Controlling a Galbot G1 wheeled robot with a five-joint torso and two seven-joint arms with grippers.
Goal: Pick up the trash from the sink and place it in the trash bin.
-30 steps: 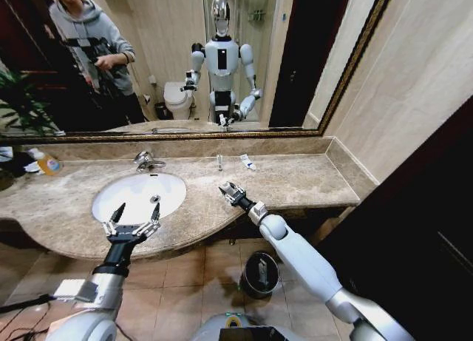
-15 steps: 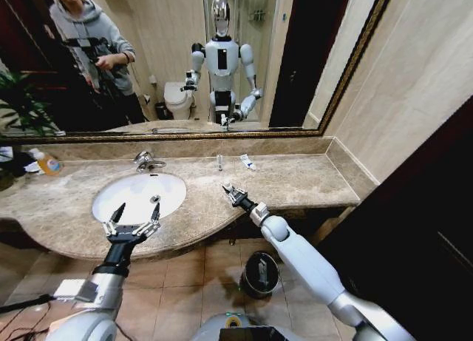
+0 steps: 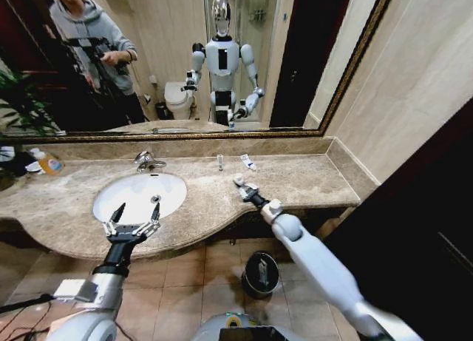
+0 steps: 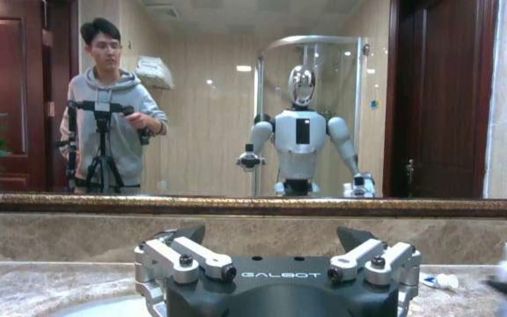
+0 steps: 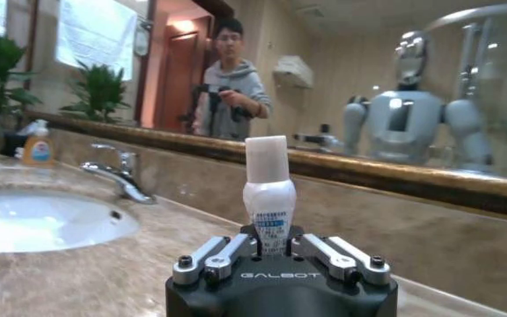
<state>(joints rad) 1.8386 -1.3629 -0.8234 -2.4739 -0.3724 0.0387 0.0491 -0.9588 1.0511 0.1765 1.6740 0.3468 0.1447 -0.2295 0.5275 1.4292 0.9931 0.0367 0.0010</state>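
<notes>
White tube (image 5: 269, 191) clamped upright between right gripper (image 5: 276, 254) fingers, cap end up, blue print near the pinch; same tube (image 3: 239, 181) held above the marble counter (image 3: 295, 180), to the right of the sink (image 3: 139, 194)

Right gripper (image 3: 244, 188) closed on it, arm stretched over the counter's front edge

Left gripper (image 3: 131, 221) spread apart, empty, over the near rim of the sink; likewise wide apart in left wrist view (image 4: 276, 264)

Clear vial (image 3: 219, 161) standing and white-blue sachet (image 3: 247, 162) lying at the back of the counter, near the mirror (image 3: 185, 60)

Bin (image 3: 260, 274) on the floor under the counter, below the right arm

Orange bottle (image 3: 49, 163) far left on the counter; tap (image 3: 144, 160) behind the basin
</notes>
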